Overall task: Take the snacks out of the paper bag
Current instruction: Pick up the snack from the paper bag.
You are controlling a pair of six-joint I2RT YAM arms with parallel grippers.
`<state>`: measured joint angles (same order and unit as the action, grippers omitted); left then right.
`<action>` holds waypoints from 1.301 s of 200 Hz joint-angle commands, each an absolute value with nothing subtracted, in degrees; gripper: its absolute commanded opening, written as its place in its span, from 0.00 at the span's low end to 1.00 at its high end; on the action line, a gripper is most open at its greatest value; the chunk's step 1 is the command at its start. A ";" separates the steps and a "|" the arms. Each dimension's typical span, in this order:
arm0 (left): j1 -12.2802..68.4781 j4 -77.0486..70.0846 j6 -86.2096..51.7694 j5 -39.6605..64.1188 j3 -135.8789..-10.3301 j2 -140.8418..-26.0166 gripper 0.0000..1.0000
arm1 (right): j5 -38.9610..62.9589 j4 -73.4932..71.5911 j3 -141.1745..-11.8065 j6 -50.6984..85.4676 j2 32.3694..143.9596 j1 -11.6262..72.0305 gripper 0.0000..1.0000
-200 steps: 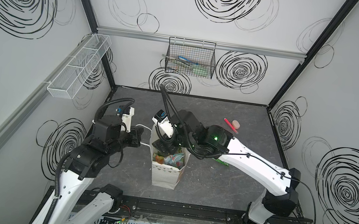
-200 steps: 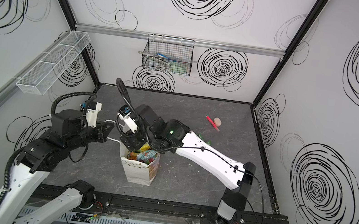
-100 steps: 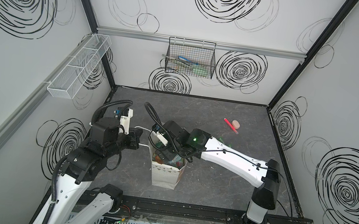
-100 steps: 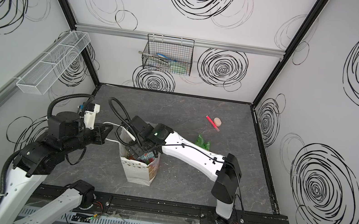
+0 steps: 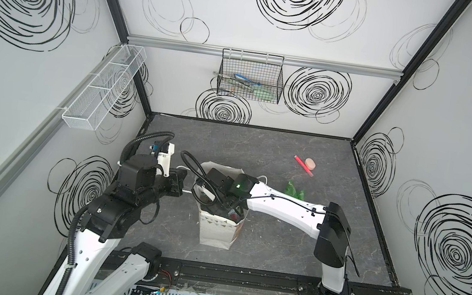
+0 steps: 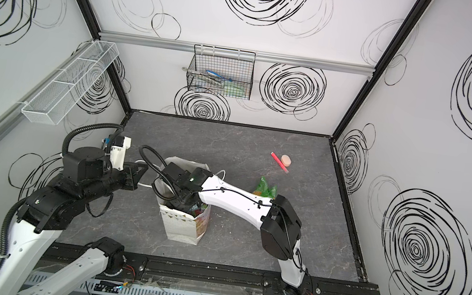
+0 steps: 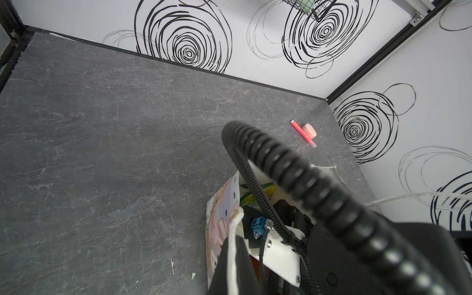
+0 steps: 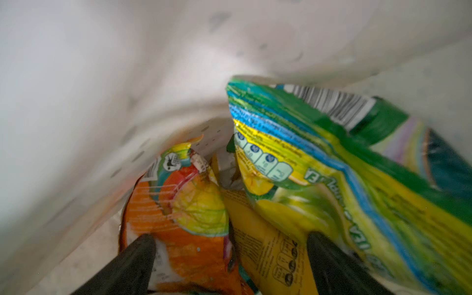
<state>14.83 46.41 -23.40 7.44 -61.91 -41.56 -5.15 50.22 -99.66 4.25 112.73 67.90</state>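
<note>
Only one green packet [image 5: 294, 189] is seen out on the surface [image 5: 260, 145] near the upright paper bag [image 5: 218, 233], whose cord handle [image 7: 233, 229] is pinched by the closed left claw [image 5: 181, 183], while several snacks [image 8: 194, 209] are left inside, straddled but ungripped by the wide-open right claw [image 8: 229, 238].

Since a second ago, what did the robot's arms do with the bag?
The right arm folded down and pushed the right gripper into the paper bag. It is open over the snacks and holds none. The left gripper stayed shut on the cord handle. The bag, the green packet on the table, the red pen and the pink block stayed put.
</note>
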 commanded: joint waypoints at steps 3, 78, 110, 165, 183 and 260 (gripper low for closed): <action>14.22 44.73 -23.01 7.12 -62.15 -41.57 0.00 | -3.63 51.08 -97.27 5.51 111.16 67.56 0.98; 14.15 44.91 -23.12 6.98 -63.26 -41.66 0.00 | -3.89 49.65 -90.29 10.42 110.02 64.01 0.96; 14.15 44.77 -23.03 7.25 -63.72 -42.10 0.00 | -6.85 50.58 -91.23 9.95 114.19 65.99 0.97; 14.10 44.56 -23.18 7.48 -63.41 -42.01 0.00 | -4.31 49.23 -90.74 9.51 116.73 66.88 0.86; 14.14 44.48 -23.20 7.30 -63.37 -42.01 0.00 | -4.33 49.44 -90.79 9.52 116.69 66.84 0.75; 14.04 43.90 -23.21 7.43 -62.50 -41.93 0.00 | -3.49 50.29 -95.10 9.32 112.57 66.51 0.14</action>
